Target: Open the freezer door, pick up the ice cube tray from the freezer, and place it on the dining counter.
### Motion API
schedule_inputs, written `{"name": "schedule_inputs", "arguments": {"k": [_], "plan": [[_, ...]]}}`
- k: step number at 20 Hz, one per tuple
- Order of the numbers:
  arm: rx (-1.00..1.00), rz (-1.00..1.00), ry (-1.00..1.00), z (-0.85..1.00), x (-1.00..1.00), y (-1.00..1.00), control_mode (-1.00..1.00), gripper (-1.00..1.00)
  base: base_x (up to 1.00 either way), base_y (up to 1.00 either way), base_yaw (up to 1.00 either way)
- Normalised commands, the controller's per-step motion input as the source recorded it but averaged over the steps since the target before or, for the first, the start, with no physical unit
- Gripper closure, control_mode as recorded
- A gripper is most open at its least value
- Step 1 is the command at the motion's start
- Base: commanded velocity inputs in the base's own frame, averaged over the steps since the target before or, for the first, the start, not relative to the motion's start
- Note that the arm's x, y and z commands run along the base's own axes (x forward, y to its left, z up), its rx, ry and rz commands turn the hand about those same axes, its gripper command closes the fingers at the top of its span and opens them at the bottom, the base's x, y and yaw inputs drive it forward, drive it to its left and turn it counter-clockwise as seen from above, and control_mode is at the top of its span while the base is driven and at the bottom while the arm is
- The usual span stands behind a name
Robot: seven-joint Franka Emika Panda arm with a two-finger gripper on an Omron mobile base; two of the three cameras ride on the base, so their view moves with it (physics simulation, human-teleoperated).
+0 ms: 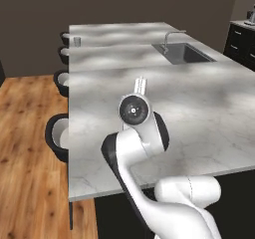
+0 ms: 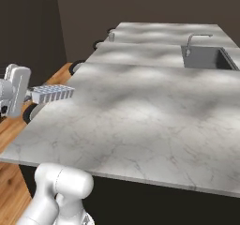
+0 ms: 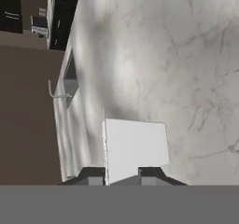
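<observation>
Claw (image 3: 120, 175): I see it clamped on the ice cube tray (image 2: 52, 93)
Tray: held level above the left part of the bench (image 1: 199, 98)
Sink (image 1: 184, 53): far end

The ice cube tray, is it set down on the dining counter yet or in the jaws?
In the jaws: the ice cube tray sticks out from the gripper, above the dining counter edge.

Dim, soft rendered light; blotchy shadows mottle the dining counter (image 1: 199, 108); slightly blurry.
</observation>
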Motion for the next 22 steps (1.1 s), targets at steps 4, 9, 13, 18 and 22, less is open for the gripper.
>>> {"name": "schedule_inputs", "arguments": {"k": [4,9,13,18,22], "plan": [[0.2,-0.05,0.18,-0.59,0.81,-0.13,-1.0,1.0,0.0,0.0,0.0],[0.21,0.0,0.2,-0.68,0.65,-0.09,-1.0,1.0,0.0,0.0,0.0],[0.09,0.0,0.06,-0.94,0.55,0.0,-1.0,1.0,0.0,0.0,0.0],[-0.01,0.0,-0.15,-0.74,0.38,0.12,-1.0,1.0,0.0,0.0,0.0],[-0.02,0.0,-0.23,-0.51,0.35,0.14,-1.0,1.0,0.0,0.0,0.0]]}}
